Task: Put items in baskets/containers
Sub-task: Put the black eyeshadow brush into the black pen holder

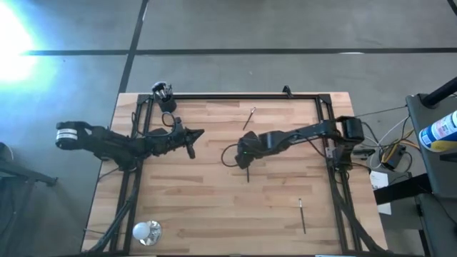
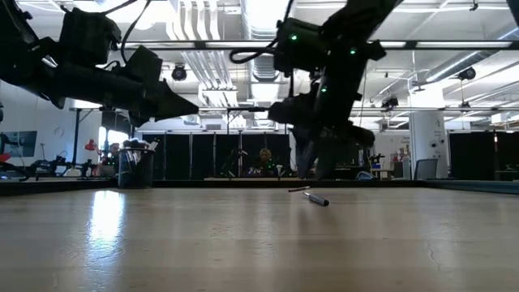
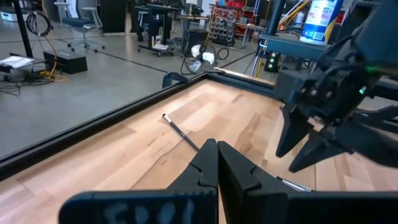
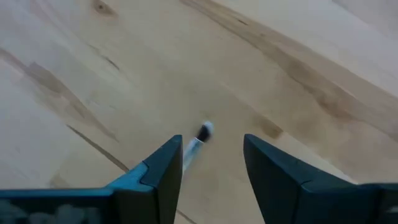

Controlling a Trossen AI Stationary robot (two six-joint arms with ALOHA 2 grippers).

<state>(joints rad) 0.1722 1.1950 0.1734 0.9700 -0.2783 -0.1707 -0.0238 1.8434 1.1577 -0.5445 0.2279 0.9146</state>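
So I'm sitting over the wooden table (image 1: 214, 207) with both arms out, and the whole next move comes down to how one brush lines up with my right gripper (image 4: 211, 165).

Biggest picture first: from overhead the right arm reaches in toward mid-table and its gripper (image 1: 245, 153) hangs right above a brush (image 1: 247, 173), which pokes out from under it toward the near edge. The left gripper (image 1: 191, 138) hovers off to the side, closer to the black cup (image 1: 168, 103) in the far left corner, and its fingers (image 3: 217, 168) are pressed together with nothing between them. So the right arm is clearly the nearer one for this pick.

Down at the wrist cam it gets clearer: the fingers (image 4: 163, 171) are spread apart and empty, and the brush (image 4: 198, 140) lies between them, but tucked against one finger instead of centred. Its long axis seems to run roughly lengthwise through the gap, not across it, so I reckon I'd want a small sideways nudge before dropping.

Two other brushes are loose, one (image 1: 250, 118) near the far rail, one (image 1: 302, 214) near the front right. Only the second sits well apart from either gripper.
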